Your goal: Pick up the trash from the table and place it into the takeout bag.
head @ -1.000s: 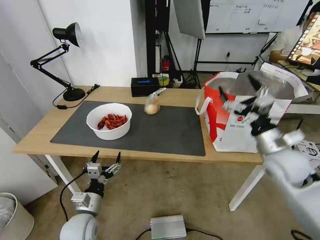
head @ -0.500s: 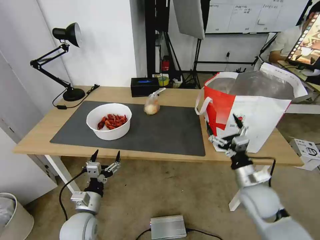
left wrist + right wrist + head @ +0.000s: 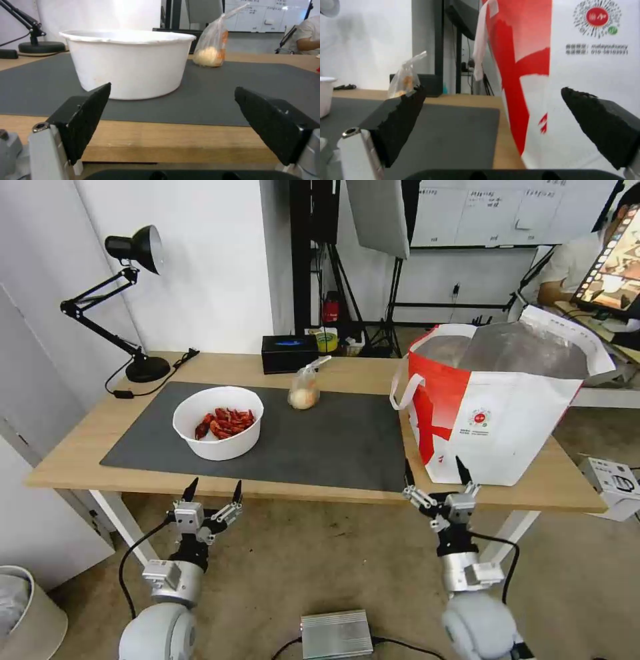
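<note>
A white round bowl (image 3: 218, 421) of red crayfish shells sits on the dark grey mat (image 3: 320, 447) at the table's left. A knotted clear bag (image 3: 305, 390) stands upright at the mat's back edge. The red-and-white takeout bag (image 3: 497, 403) stands open on the right end of the table (image 3: 80, 460), foil lining showing. My left gripper (image 3: 213, 492) is open below the front edge, in front of the bowl (image 3: 128, 62). My right gripper (image 3: 433, 473) is open at the front edge, just before the takeout bag (image 3: 580, 82). Neither holds anything.
A black desk lamp (image 3: 137, 307) stands at the back left with its cord on the wood. A black rectangular box (image 3: 289, 353) sits at the back edge behind the knotted bag. A grey metal unit (image 3: 335, 633) lies on the floor between my arms.
My right arm has come down from over the takeout bag's mouth to the table's front edge, open and holding nothing. The left arm, bowl and knotted bag stayed put.
</note>
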Available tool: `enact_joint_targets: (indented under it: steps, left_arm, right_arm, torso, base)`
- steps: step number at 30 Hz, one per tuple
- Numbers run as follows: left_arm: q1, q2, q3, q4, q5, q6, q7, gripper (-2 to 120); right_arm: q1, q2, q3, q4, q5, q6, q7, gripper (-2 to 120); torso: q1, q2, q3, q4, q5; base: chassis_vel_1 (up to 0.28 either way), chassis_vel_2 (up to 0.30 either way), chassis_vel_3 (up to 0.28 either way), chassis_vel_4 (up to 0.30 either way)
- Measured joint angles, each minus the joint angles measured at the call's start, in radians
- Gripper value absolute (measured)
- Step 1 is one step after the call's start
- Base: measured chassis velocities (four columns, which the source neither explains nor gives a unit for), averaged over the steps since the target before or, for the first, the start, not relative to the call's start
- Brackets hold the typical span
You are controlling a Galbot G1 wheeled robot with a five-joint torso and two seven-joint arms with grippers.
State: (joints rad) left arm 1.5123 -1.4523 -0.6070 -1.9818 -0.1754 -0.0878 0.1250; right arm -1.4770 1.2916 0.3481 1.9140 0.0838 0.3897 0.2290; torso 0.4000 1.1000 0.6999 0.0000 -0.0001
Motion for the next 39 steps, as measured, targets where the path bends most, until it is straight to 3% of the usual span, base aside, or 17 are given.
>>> enact_joint_targets:
  steps: [9, 39]
  left_arm:
    - [-0.003, 0.0, 0.009, 0.008, 0.006, 0.0, 0.001, 100]
    - [-0.001, 0.011, 0.008, 0.022, 0.006, -0.001, 0.003, 100]
  right_arm:
    - [-0.016, 0.035, -0.024, -0.018, -0.046, 0.017, 0.001, 99]
    - [0.024, 0.023, -0.074, -0.018, -0.032, 0.017, -0.013, 97]
  torso:
    - [0.0, 0.0, 0.0, -0.0001, 0.0001]
    - [0.0, 0.0, 0.0, -0.0001, 0.0002]
  base:
    - [0.0, 0.0, 0.0, 0.0]
    - [0.0, 0.0, 0.0, 0.0]
